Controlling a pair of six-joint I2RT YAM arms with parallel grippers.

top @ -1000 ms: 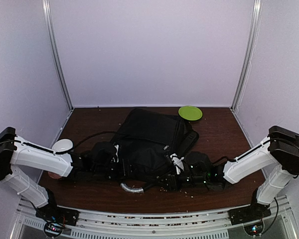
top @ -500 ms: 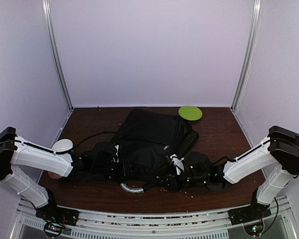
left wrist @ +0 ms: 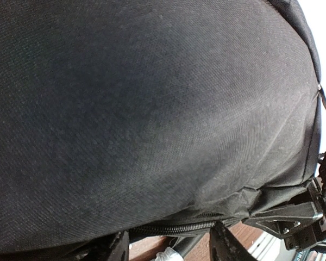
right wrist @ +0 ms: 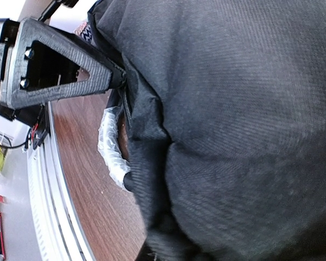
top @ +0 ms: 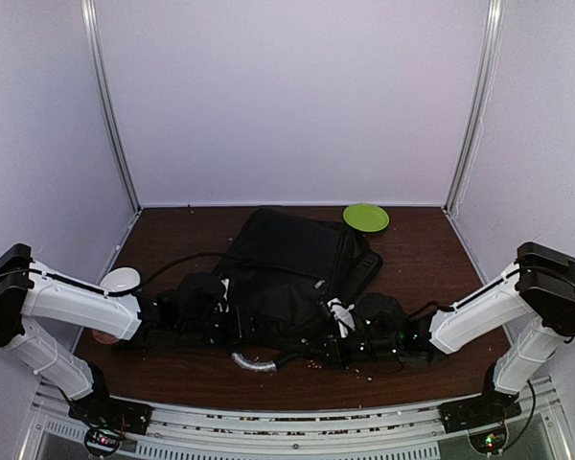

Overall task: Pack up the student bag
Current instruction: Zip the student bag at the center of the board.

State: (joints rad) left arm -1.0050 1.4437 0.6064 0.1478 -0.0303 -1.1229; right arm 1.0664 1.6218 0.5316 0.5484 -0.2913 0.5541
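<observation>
The student bag (top: 287, 268), a big black backpack, lies flat mid-table, its grey top handle (top: 252, 362) at the near edge. My left gripper (top: 228, 321) is at the bag's near left edge. In the left wrist view the gripper (left wrist: 171, 242) is open, its fingers (left wrist: 223, 247) apart under the zipper seam (left wrist: 206, 225), and black fabric fills the frame. My right gripper (top: 333, 335) is at the near right edge. In the right wrist view the gripper (right wrist: 152, 253) is buried in a pinched fold of bag fabric (right wrist: 152, 163), shut on it.
A green plate (top: 365, 217) lies at the back right. A white rounded object (top: 121, 280) sits beside the left arm, a pinkish thing (top: 103, 335) under it. Crumbs dot the brown table (top: 431, 259) near the front. Side walls stand close.
The right gripper has closed on the bag's fabric at the near right edge. The left gripper and both arms have hardly moved.
</observation>
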